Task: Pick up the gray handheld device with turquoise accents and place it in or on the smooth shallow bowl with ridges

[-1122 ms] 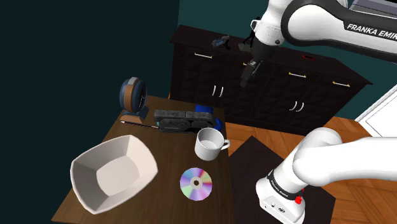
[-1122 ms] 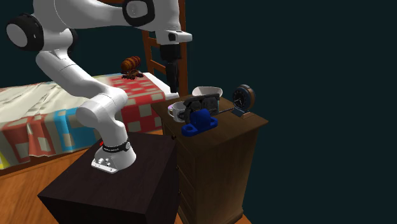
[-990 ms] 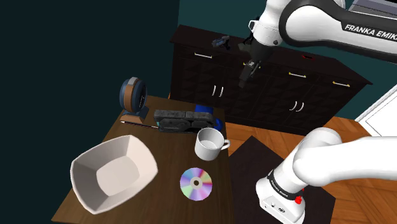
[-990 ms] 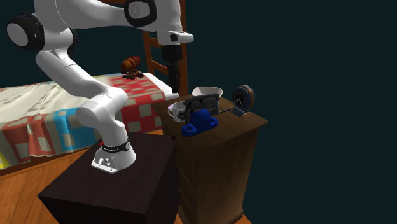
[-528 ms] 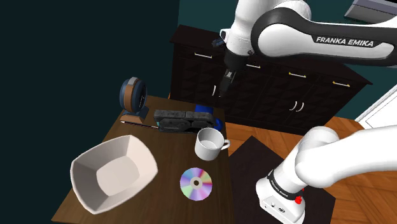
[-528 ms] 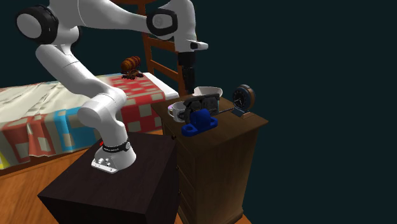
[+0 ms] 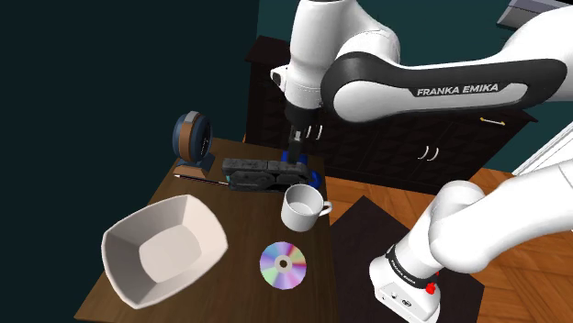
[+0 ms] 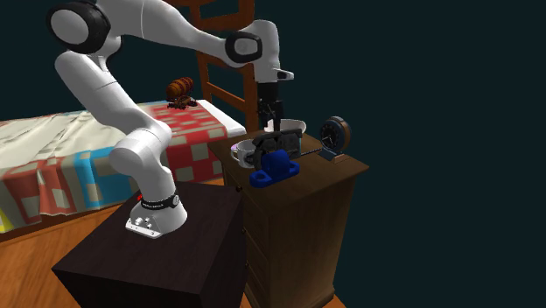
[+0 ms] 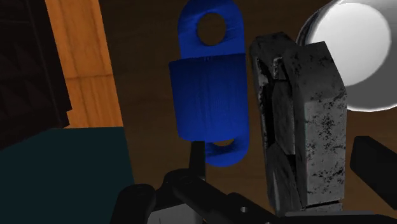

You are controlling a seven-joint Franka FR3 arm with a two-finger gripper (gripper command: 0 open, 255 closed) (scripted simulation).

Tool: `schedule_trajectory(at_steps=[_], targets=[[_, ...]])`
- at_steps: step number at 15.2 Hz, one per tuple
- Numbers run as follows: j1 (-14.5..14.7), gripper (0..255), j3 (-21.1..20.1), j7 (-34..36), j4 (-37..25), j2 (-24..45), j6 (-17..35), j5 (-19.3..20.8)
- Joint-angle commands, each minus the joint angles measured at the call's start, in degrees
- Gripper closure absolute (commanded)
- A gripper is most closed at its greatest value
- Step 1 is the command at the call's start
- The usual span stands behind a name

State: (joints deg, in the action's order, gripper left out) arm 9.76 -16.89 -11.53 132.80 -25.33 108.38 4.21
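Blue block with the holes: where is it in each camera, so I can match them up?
Shoulder view: blue block at the table's far edge, under the gripper.
Second exterior view: blue block on the table's near edge.
Wrist view: blue block just ahead of the gripper.
Shared landmark: the mottled gray device lying right beside it.

Teal walls (image 7: 110, 64), wood floor (image 7: 514, 275) — a dark sideboard (image 7: 404, 156), a quilted bed (image 8: 52, 166).

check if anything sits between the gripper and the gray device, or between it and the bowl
Nothing covers the gray device, but the gripper hangs above the blue piece beside it. Toward the white bowl only a thin stick lies on the table; lifting should clear it.
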Motion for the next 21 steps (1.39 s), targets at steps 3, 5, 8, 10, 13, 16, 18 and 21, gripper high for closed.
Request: schedule_trajectory(at_steps=[3,5,8,10,13,16,18,21], targets=[[2.19,0,-3.61,-0.70,-2.04,5.66,2.39,1.29],[2.32,0,-3.89,-0.67,-1.54,6.26,3.36,1.51],[2.14,0,-3.86,-0.47,0.29,6.82,5.73,1.84],[2.01,0,-3.84,-0.30,1.45,7.27,7.32,2.09],[1.89,0,-3.84,-0.16,2.34,7.66,8.57,2.31],[1.89,0,-3.84,-0.16,2.34,7.66,8.57,2.31],[1.89,0,-3.84,-0.16,2.33,7.65,8.56,2.31],[1.89,255,-3.84,-0.16,2.33,7.65,8.56,2.31]])
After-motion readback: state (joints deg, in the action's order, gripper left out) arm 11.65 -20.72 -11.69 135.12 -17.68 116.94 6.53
